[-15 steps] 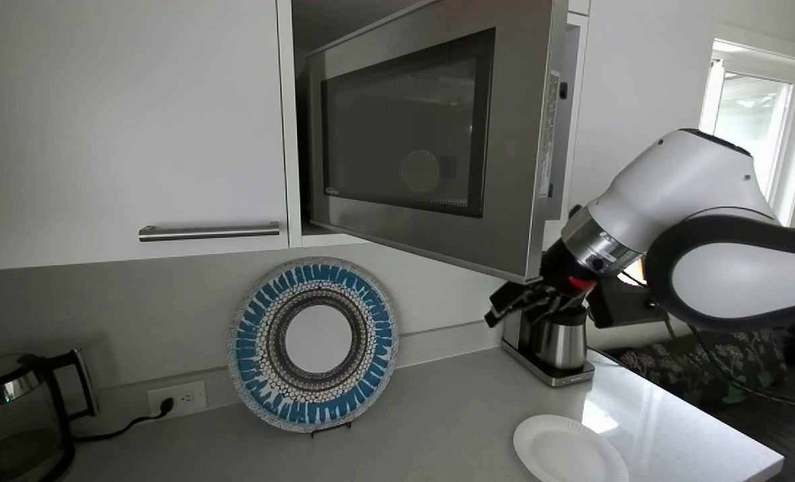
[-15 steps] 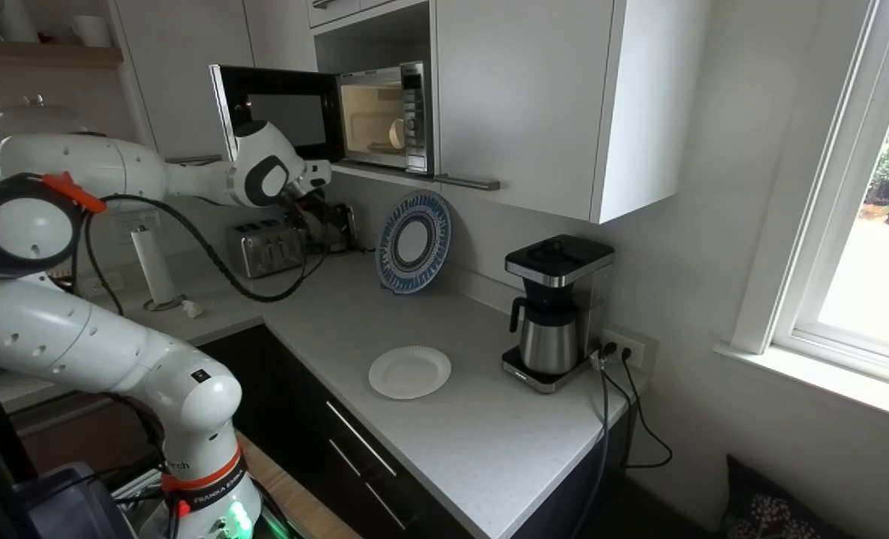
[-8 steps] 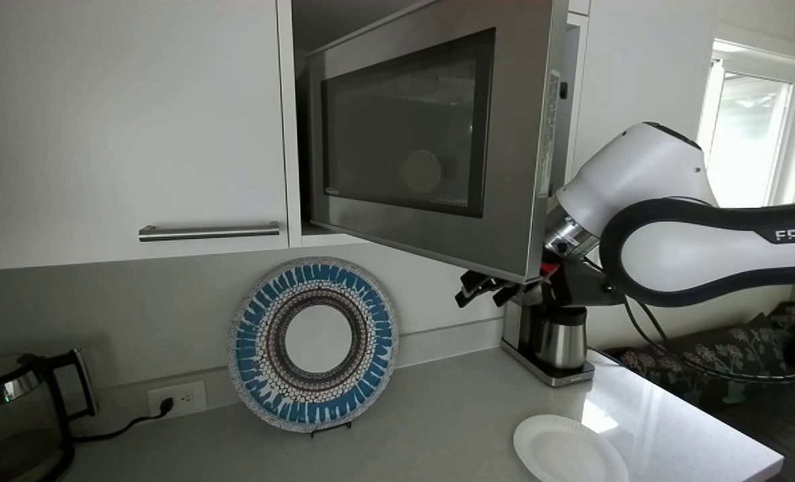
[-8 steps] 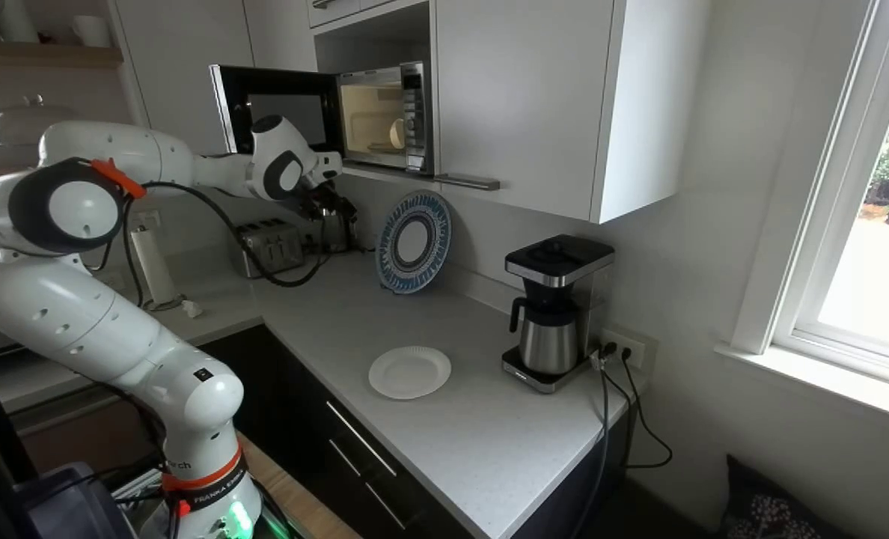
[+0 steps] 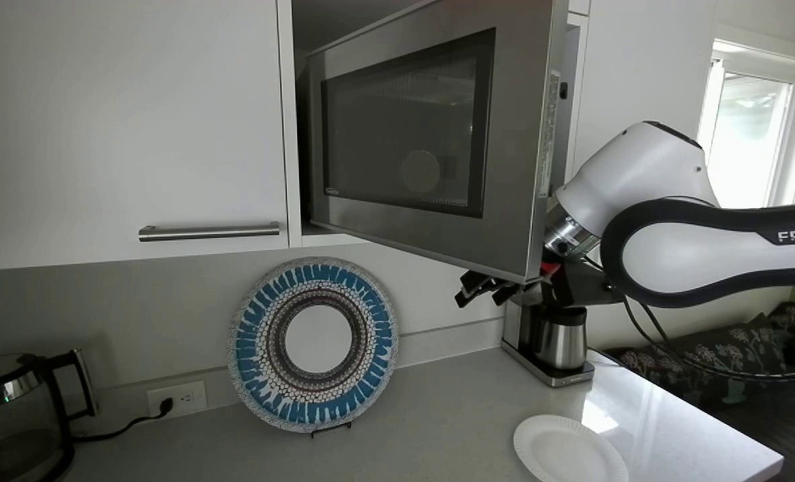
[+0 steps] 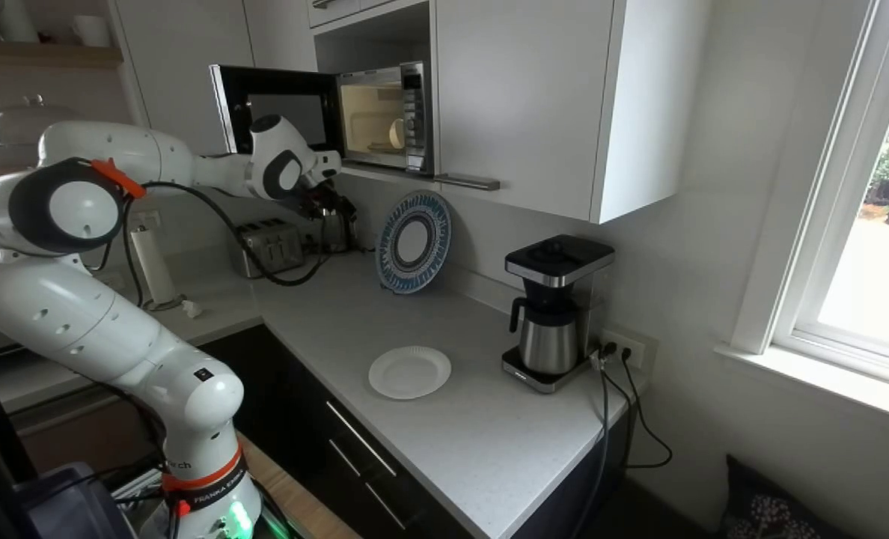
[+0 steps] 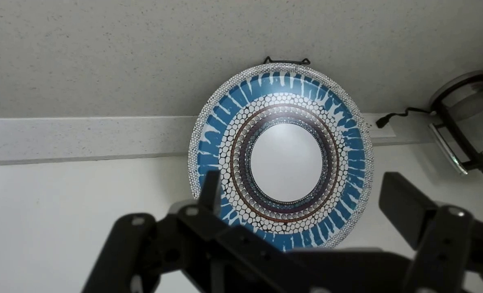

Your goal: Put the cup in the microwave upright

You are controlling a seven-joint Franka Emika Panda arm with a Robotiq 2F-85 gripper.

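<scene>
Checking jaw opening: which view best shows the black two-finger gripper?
Wrist view: the gripper is close, jaws clearly apart. Both exterior views show it small; in an exterior view, the silver-grey microwave door partly hides it.

The counter (image 6: 474, 442) bears a white plate (image 6: 410, 372), coffee maker (image 6: 557, 314) and toaster (image 6: 280, 245); a cabinet shelf (image 6: 366, 171) carries the microwave (image 5: 397, 134).

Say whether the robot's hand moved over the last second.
Yes: in an exterior view, the hand has shifted left and slightly up in the picture, relative to the microwave door.

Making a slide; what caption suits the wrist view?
Open, empty gripper facing a round blue-patterned plate on a black stand.
</scene>
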